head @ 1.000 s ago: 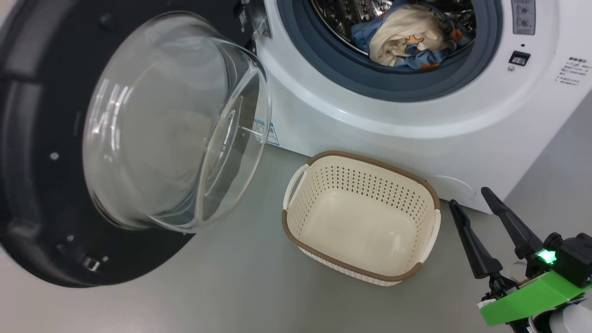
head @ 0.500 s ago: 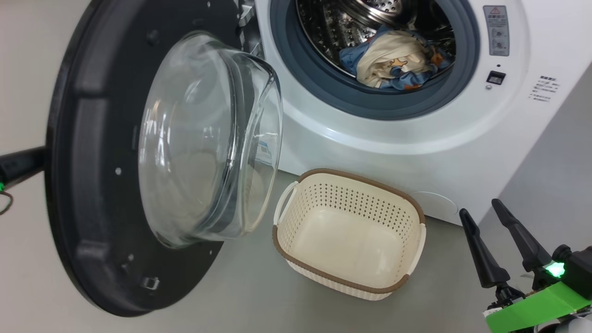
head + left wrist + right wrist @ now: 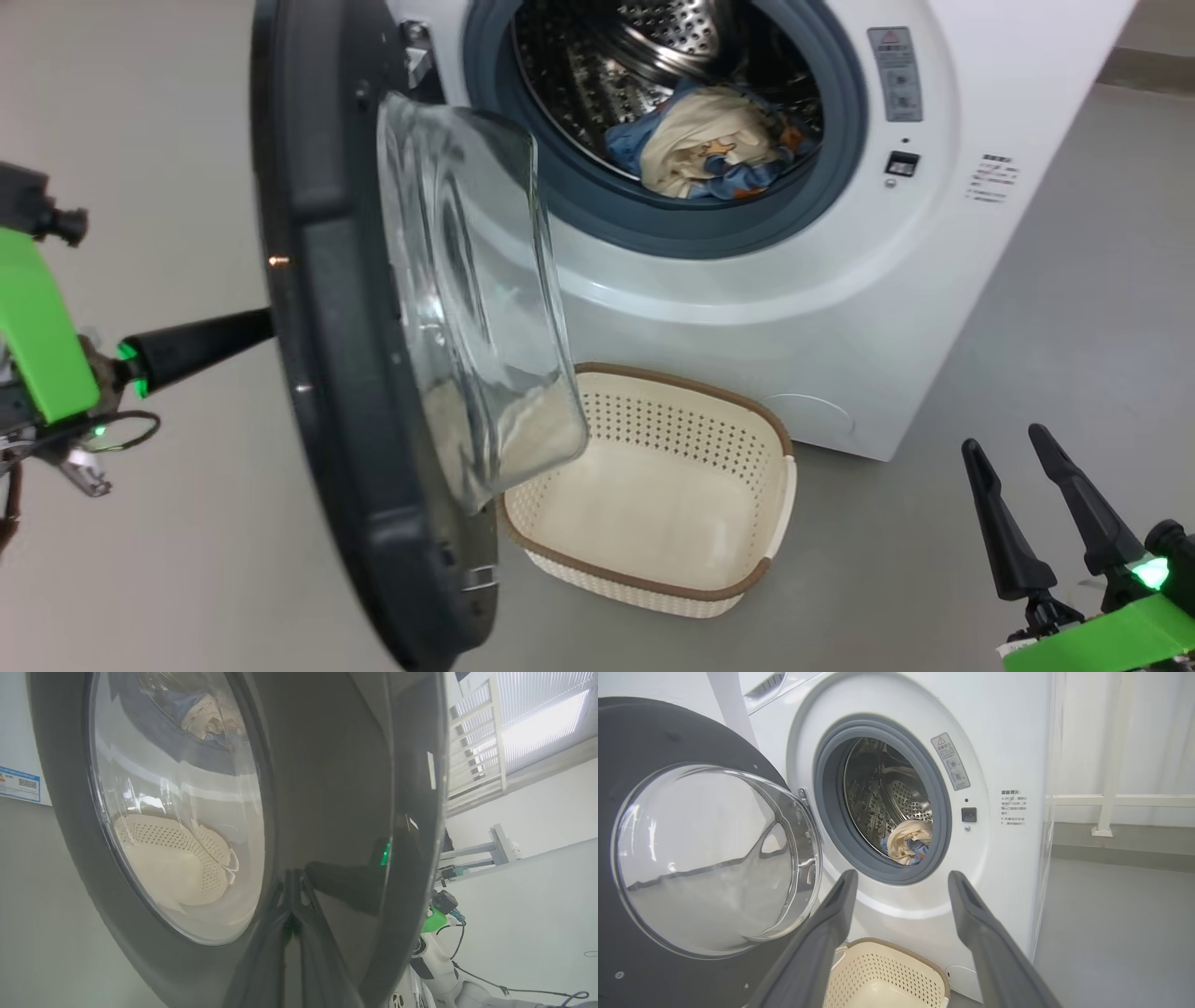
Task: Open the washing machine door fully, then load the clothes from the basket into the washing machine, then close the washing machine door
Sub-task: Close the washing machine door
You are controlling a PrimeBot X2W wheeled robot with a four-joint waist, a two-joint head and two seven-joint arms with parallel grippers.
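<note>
The washing machine [image 3: 747, 308] stands with its black, glass-bowled washing machine door [image 3: 317, 280] roughly at right angles to its front. My left gripper [image 3: 266, 322] is shut, its tips pressed against the door's glossy outer face [image 3: 336, 788], where the left gripper [image 3: 292, 882] meets its own reflection. The clothes [image 3: 709, 149] lie in the steel drum, blue and cream, also seen as clothes [image 3: 908, 844]. The basket [image 3: 691, 383] sits empty on the floor under the drum opening. My right gripper [image 3: 1013, 443] hangs open at the lower right, clear of everything. In its own view the right gripper [image 3: 902, 876] points at the opening above the basket [image 3: 887, 970].
Grey floor [image 3: 1027, 280] stretches to the right of the machine and to the left behind the door. A white railing [image 3: 1111, 800] and a pale wall stand beyond the machine's right side.
The door has swung from wide open toward the machine and now shows nearly edge-on. My left gripper has come into view behind it, against its outer face. The head camera has also shifted.
</note>
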